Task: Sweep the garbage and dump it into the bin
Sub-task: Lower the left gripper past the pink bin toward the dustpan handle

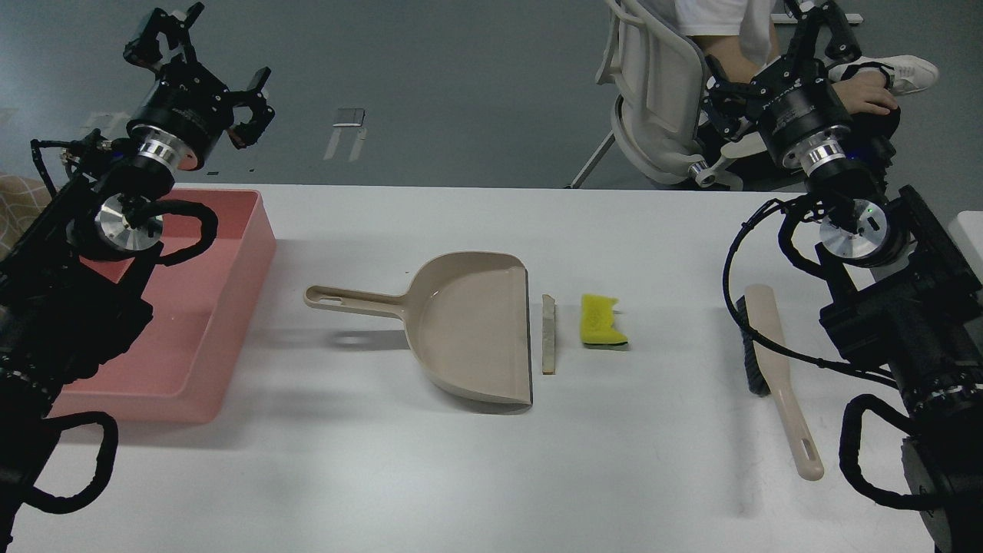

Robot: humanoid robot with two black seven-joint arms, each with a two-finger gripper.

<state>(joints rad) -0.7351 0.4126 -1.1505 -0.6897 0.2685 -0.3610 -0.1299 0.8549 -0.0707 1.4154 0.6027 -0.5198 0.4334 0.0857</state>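
Pink bin point(230, 322) held nothing visible; sponge point(601, 320) and bread point(548, 334) lay unswept beside dustpan point(476, 326). My left gripper point(201, 57) gaped empty; my right gripper was point(822, 23) spread open and empty.

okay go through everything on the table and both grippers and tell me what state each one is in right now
Left gripper: raised above the table, fingers spread, empty.
Right gripper: raised, fingers spread, empty.
Pink bin: upright, no scraps visible inside.
Dustpan: flat on table, empty, mouth facing the scraps.
Bread slice: on table beside the dustpan's lip.
Sponge piece: on table, right of the bread.
Brush: lying on table, unheld.
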